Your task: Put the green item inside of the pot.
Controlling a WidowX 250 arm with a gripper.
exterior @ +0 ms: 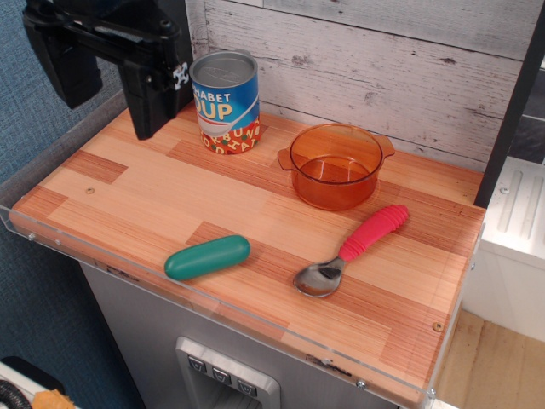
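The capsule (207, 256), near the front edge, looks light, stiff and slippery; best pinched mid-length. The gripper (111, 81), far left, holds nothing; it is wide open.

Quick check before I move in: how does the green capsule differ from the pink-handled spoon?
The green capsule is one smooth rounded piece; the spoon has a ribbed pink handle and a shiny metal bowl. The capsule is shorter and thicker, the spoon longer and slimmer. The capsule lies nearer the front edge, left of the spoon. Both lie flat on the wooden counter, untouched.

Matte black, blocky end effector (111, 64); small black-and-white checkered marker.
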